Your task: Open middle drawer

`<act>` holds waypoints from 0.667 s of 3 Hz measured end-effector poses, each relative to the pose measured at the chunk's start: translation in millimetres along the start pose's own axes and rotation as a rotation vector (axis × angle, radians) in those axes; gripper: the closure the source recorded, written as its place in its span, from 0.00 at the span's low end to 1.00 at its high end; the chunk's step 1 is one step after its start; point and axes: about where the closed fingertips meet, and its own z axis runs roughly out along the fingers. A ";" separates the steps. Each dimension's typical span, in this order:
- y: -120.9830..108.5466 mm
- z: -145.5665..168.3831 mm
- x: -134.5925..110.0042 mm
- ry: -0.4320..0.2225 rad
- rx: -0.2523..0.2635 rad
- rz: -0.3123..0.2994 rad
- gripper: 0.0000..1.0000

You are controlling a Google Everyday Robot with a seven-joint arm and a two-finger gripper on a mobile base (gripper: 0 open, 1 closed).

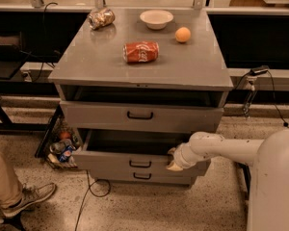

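Observation:
A grey metal cabinet [144, 66] has three drawers. The middle drawer [111, 160] is pulled out, its dark inside showing above its front, with a small black bar handle [140, 164]. The top drawer [96, 115] is also partly out. The bottom drawer [142, 176] sits below, mostly pushed in. My white arm reaches in from the right. The gripper [174, 160] is at the right part of the middle drawer's top front edge, right of the handle.
On the cabinet top lie a red soda can [141, 52], a white bowl [156, 19], an orange [183, 34] and a crumpled can [101, 18]. A person's leg and shoe [29, 199] are at the lower left. Cables and clutter [62, 148] lie left of the cabinet.

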 end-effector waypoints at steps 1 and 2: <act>-0.5 -2.2 -1.1 0.000 0.000 0.000 0.89; -0.6 -2.6 -1.3 0.000 0.000 0.000 1.00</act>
